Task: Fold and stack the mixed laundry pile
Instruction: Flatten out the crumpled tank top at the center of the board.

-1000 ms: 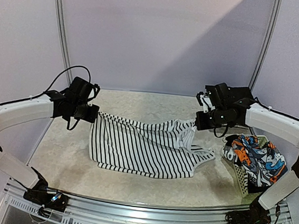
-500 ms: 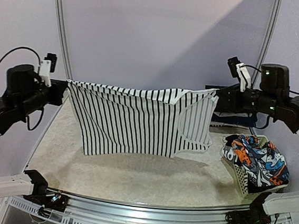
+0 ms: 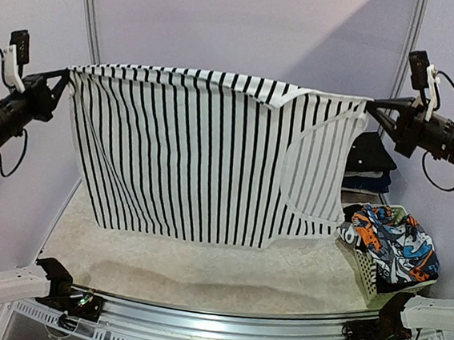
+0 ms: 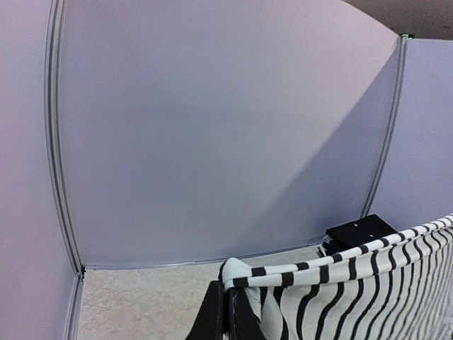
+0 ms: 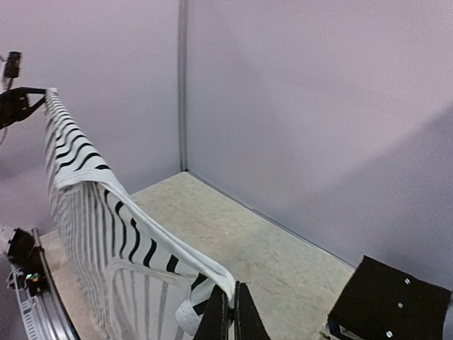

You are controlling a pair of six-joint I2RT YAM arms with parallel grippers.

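Shirt (image 3: 196,159) hangs as a curtain from left gripper (image 3: 62,82) to right gripper (image 3: 374,108), so I have no way through the middle | near table (image 3: 201,276) strip in front of it open to me | basket (image 3: 367,280) with printed cloth (image 3: 388,246) fills near-right corner | dark stack (image 3: 373,156) sits far right, behind shirt | walls (image 3: 223,41) close left, back, right

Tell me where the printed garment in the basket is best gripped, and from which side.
Likely the raised crumpled folds on top of the printed garment, coming straight down from above. It heaps above the rim of the white basket, whose walls block the sides.
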